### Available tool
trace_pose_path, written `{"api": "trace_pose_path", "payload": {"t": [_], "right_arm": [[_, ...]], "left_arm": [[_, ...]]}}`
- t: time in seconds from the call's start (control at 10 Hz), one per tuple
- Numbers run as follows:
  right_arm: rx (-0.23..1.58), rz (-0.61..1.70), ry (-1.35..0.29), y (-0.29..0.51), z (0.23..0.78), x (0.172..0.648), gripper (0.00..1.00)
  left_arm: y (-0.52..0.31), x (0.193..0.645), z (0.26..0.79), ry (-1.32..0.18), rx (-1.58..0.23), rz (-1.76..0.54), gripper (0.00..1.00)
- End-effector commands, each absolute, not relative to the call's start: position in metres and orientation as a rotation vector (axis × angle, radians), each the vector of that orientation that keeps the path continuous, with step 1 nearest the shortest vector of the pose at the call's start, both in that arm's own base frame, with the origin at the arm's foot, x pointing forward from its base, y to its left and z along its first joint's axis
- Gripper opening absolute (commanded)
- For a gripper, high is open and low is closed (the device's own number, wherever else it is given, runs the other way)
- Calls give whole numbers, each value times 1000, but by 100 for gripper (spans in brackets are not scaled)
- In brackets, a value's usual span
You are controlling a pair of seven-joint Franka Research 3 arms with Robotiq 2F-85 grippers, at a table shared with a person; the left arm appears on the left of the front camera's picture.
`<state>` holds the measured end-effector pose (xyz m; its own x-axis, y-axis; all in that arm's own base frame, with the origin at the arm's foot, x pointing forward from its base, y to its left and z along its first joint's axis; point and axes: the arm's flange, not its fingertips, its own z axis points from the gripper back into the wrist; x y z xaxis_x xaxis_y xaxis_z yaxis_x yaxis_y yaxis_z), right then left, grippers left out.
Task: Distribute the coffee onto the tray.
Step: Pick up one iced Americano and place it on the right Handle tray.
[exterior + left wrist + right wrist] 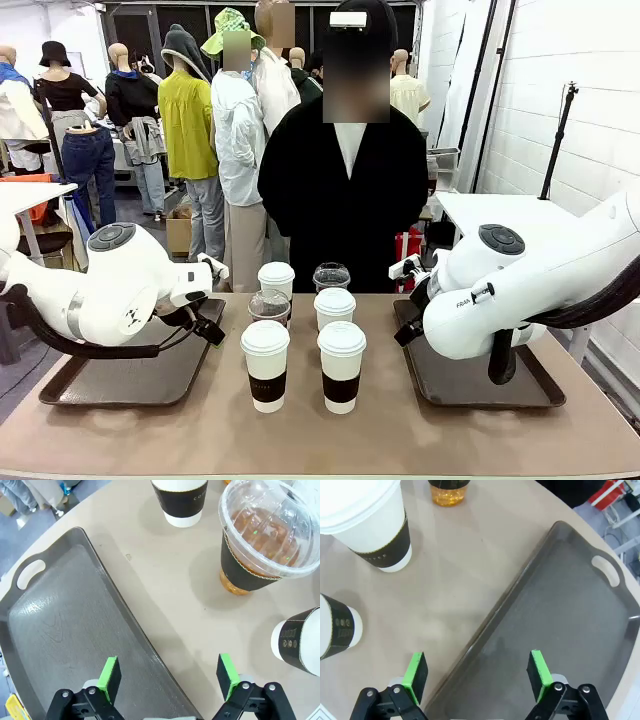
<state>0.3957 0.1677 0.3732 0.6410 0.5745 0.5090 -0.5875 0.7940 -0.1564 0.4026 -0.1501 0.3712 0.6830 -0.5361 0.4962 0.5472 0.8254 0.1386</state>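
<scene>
Several coffee cups stand in the middle of the table. White lidded cups with dark sleeves (265,365) (341,366) are in front. Clear domed cups of amber drink (269,305) (331,276) and more white cups (335,308) stand behind. A dark tray (90,385) lies on the left and another tray (520,388) on the right, both bare. My left gripper (207,326) (168,677) hangs open over the left tray's inner rim (125,615), near a clear cup (260,540). My right gripper (408,328) (476,675) is open over the right tray's inner rim (520,595), beside a white cup (370,520).
A person in black (345,190) stands at the far side of the table, right behind the cups. Bare tabletop (300,440) runs along the front edge. Each tray has a handle cutout (30,574) (606,570) at its end.
</scene>
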Motion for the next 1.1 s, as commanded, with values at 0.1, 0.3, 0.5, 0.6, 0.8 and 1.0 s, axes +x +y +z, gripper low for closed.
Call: {"api": "trace_pose_path", "payload": {"t": [0.1,0.3,0.5,0.6,0.8,1.0], "right_arm": [[24,662,-572,168,373,396,100],[24,662,-572,168,373,396,100],[24,662,-572,168,373,396,100],[24,662,-572,168,373,396,100],[24,662,-572,168,373,396,100],[24,662,-572,168,373,396,100]], "left_arm": [[-150,403,371,-550,-21,-607,100],[-150,403,371,-550,-21,-607,100],[-150,403,371,-550,-21,-607,100],[-150,403,371,-550,-21,-607,100],[-150,403,371,-550,-21,-607,100],[-150,403,371,-550,-21,-607,100]]}}
